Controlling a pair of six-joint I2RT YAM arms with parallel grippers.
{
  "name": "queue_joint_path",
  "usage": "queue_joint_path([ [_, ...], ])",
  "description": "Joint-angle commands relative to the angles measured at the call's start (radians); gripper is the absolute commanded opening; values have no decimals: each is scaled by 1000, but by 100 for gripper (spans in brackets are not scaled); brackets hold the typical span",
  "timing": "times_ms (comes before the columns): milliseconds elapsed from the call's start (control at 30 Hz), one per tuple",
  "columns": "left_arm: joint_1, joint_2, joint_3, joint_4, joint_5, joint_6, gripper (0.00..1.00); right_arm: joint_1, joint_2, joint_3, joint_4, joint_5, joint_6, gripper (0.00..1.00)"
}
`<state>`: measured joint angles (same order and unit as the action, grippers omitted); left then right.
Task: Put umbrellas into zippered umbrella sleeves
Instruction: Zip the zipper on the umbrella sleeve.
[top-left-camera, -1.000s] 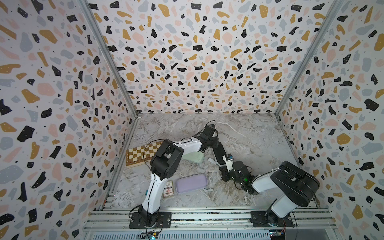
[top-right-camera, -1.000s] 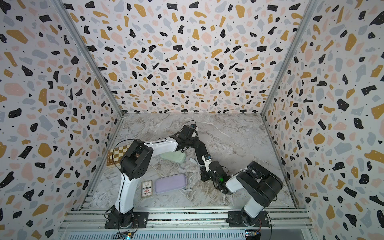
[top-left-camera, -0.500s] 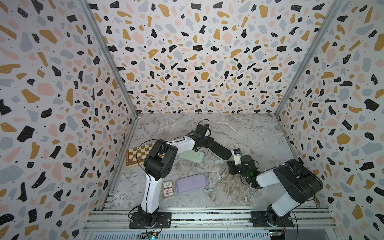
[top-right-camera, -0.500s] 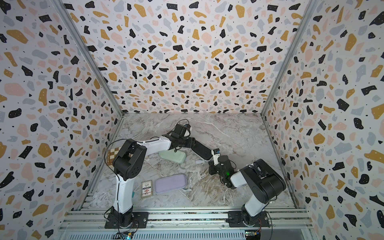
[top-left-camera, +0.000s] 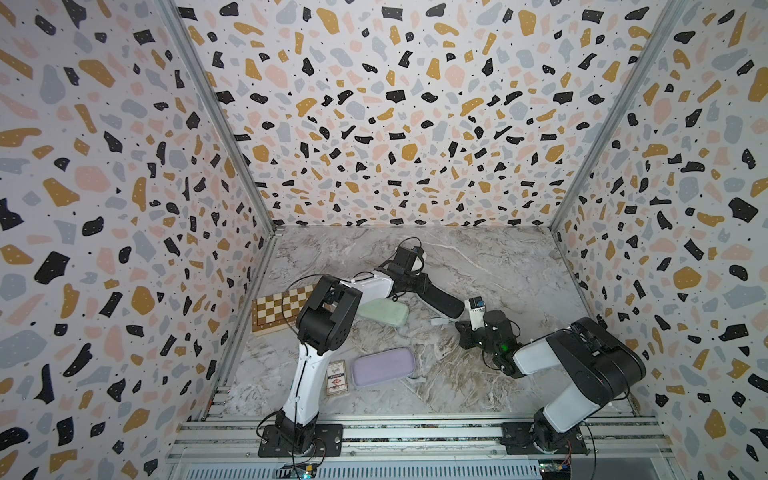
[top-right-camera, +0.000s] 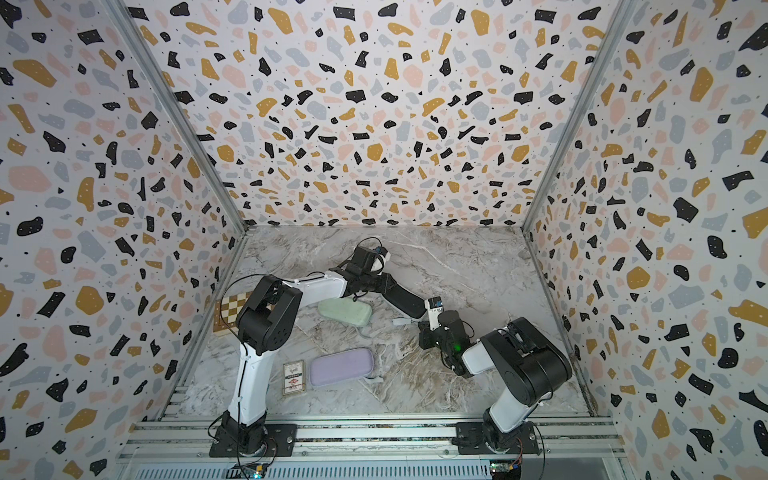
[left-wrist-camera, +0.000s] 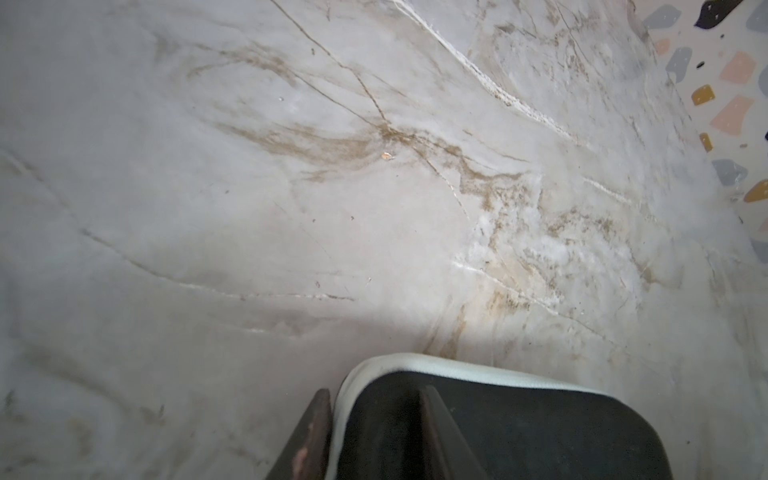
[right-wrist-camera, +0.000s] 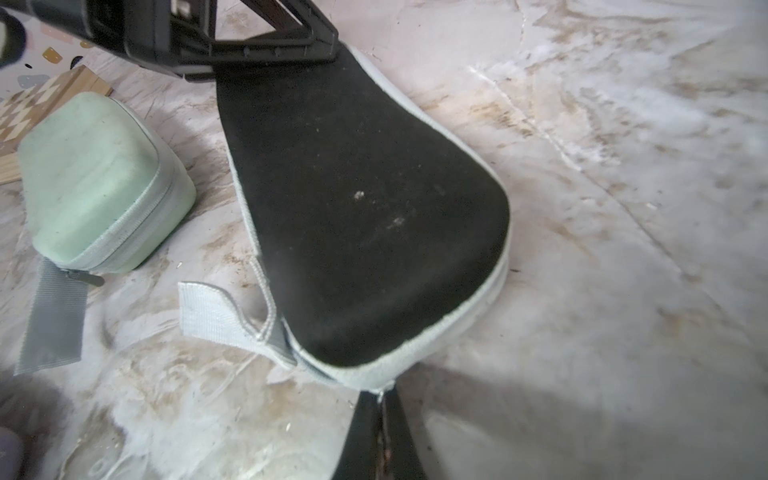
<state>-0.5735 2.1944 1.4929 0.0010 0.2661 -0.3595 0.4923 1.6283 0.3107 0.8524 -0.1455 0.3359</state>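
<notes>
My left gripper is closed round one end of the black oblong fabric sleeve with its pale grey zip rim. One finger lies against the outside of the rim and the other on the black face. My right gripper sits at the opposite end, jaws pressed together right at the grey rim; whether a shred of the edge is nipped between them I cannot tell. In both top views this sleeve stretches between my two arms near the middle of the marble-patterned table. A grey webbing strap hangs from its zip. The mint green rounded sleeve lies zipped just beside it, next to the checkered wooden chessboard box. The lilac rounded sleeve lies nearer my bases, shut, just beside a small card pack
</notes>
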Motion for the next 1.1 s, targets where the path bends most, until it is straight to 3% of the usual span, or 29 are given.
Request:
queue_joint_path([
  [0,-12,16,-33,-85,-91,-22,20,15,-22,-33,-30,-7,18,0],
  [233,-33,3,-43,-98,-161,-34,6,66,-81,-56,-26,-14,36,0],
  [433,-56,-8,-48,-101,-174,-54,0,84,-82,-28,-32,-28,43,0],
  [867,-81,-83,-164,-2,-129,-108,0,90,3,118,-71,-41,-4,0],
  [1067,-92,-134,-233,36,-124,-115,0,-18,21,203,-213,-120,-104,0],
])
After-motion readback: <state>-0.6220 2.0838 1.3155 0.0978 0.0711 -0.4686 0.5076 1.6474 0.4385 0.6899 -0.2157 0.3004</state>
